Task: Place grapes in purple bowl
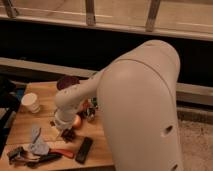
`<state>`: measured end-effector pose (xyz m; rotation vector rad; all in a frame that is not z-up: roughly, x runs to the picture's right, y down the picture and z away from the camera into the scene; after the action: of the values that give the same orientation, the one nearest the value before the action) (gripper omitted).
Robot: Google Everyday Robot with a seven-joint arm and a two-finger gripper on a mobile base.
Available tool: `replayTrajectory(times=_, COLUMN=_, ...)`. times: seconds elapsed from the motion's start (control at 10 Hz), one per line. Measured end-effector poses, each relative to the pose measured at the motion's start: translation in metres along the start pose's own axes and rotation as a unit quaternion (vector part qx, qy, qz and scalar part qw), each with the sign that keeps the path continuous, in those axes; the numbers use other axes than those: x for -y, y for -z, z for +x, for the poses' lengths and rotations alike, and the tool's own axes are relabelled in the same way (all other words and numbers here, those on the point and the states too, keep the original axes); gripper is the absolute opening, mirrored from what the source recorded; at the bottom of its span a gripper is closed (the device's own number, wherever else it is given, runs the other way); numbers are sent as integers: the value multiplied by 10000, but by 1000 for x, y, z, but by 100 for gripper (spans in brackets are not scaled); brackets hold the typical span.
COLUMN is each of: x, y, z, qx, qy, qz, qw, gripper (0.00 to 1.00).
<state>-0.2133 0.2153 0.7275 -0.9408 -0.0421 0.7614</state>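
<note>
The grapes (68, 134) are a small dark reddish lump lying on the wooden table (20, 125), just in front of a round yellow-orange fruit (76, 121). My gripper (65, 129) hangs from the white wrist straight over the grapes, still well above them. The purple bowl (67, 81) stands at the table's back edge, behind the wrist, and my arm partly hides it. My big white arm (140, 110) covers the right half of the table.
A white cup (31, 102) stands at the left. A grey-blue cloth (36, 143), a red-handled tool (57, 154) and a black remote-like bar (83, 150) lie near the front edge. Small reddish items (86, 107) sit beside the wrist. Dark railing behind.
</note>
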Motion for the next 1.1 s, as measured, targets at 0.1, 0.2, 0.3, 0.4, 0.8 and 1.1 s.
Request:
replayTrajectory(times=0.1, x=5, y=-10, z=6, qx=-138, qy=-67, qz=20, qw=9999, gripper=64)
replayTrajectory(times=0.2, x=9, y=-18, z=11, qx=-228, qy=-147, qz=37, qw=9996, gripper=64)
replayTrajectory(times=0.3, x=18, y=-22, z=18, qx=-299, qy=-239, qz=73, qw=9992, gripper=64)
replayTrajectory(times=0.4, x=25, y=-21, z=23, qx=-314, qy=-327, qz=123, qw=9989, gripper=64)
replayTrajectory(times=0.8, x=42, y=-10, z=27, qx=-298, qy=-486, qz=297, qw=9979, gripper=64)
replayTrajectory(times=1.1, x=37, y=-22, z=19, qx=-283, qy=-476, qz=201, qw=9983, gripper=64)
